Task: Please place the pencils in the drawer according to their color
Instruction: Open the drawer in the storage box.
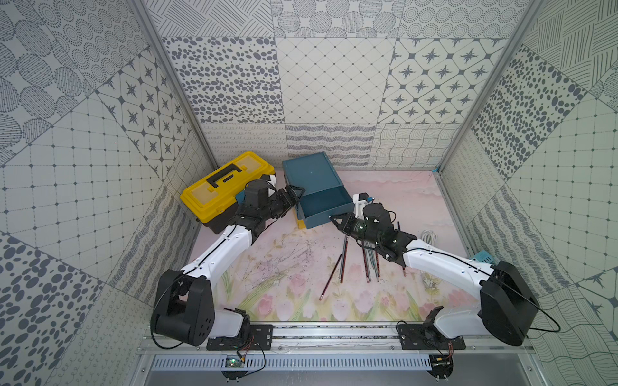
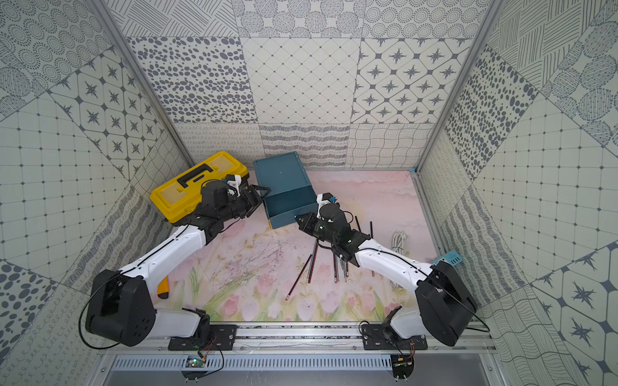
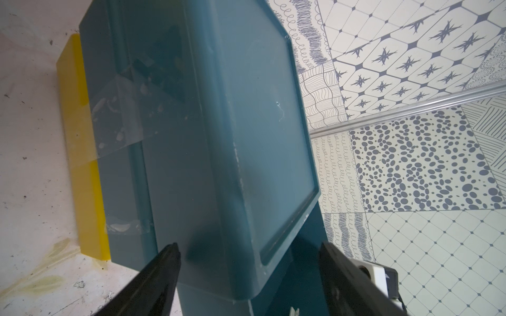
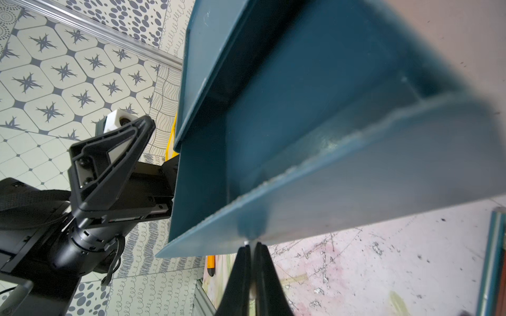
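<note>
Pencils point(image 1: 366, 265): lay loose on the floral mat point(image 1: 284, 267), in front of the cabinet and partly under the right arm.
Cabinet point(image 1: 311, 173): teal, stood near the back wall, just beside the toolbox.
Top drawer point(image 1: 322, 205): stood pulled out toward the arms.
Right gripper point(image 4: 251, 246): fingers pressed together on the small white tab point(image 4: 247, 242) at the drawer's front.
Left gripper point(image 3: 249, 246): fingers wide apart at the cabinet's toolbox-facing side; contact could not be told.
Toolbox point(image 1: 227, 187): yellow-lidded.
Cable point(image 1: 429, 236): white coil by the right arm.
</note>
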### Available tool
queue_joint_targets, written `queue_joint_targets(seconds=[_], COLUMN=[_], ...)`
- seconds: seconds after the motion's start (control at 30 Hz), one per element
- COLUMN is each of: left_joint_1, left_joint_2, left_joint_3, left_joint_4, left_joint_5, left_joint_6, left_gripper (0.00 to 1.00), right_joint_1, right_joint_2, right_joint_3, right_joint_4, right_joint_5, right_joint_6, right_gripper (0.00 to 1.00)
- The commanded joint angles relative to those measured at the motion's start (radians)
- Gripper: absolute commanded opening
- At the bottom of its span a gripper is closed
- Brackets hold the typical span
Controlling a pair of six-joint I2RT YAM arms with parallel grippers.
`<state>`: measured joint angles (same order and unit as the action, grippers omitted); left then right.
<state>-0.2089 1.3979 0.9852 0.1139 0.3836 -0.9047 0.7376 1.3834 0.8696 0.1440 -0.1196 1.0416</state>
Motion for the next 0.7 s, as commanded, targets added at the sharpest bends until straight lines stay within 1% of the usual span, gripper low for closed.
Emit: queue_joint_targets(seconds=[0.0,0.3,0.57,0.63,0.67], left_joint_1=[-0.003,-0.003,-0.004,-0.004,-0.004], left_joint_2=[0.0,-0.006,-0.02,-0.024,-0.025], left_joint_3=[0.006,0.002,-0.015,-0.015,-0.014], left_joint_4=[0.017,0.012,0.009,0.007,0.007], left_joint_5=[-0.013,-0.017,-0.024,-0.026,-0.026], left_joint_6=[0.021,0.019,0.016,0.017,0.015], left_gripper=[0.85,0.85,0.85,0.85,0.85], right_joint_1=[0.015,0.056,0.062,0.062,0.062], right_joint_2=[-0.045,-0.083,-0.093,-0.098,-0.101], right_joint_3=[-0.022,-0.052,-0.061,-0.061,-0.06], right_joint_4=[-0.024,-0.071,-0.081,-0.087,-0.09], right_joint_5=[0.019,0.044,0.055,0.062,0.066], right_joint_6=[-0.016,-0.008,-0.008,-0.009,-0.01], right_gripper=[0.0,0.0,0.0,0.06,0.11])
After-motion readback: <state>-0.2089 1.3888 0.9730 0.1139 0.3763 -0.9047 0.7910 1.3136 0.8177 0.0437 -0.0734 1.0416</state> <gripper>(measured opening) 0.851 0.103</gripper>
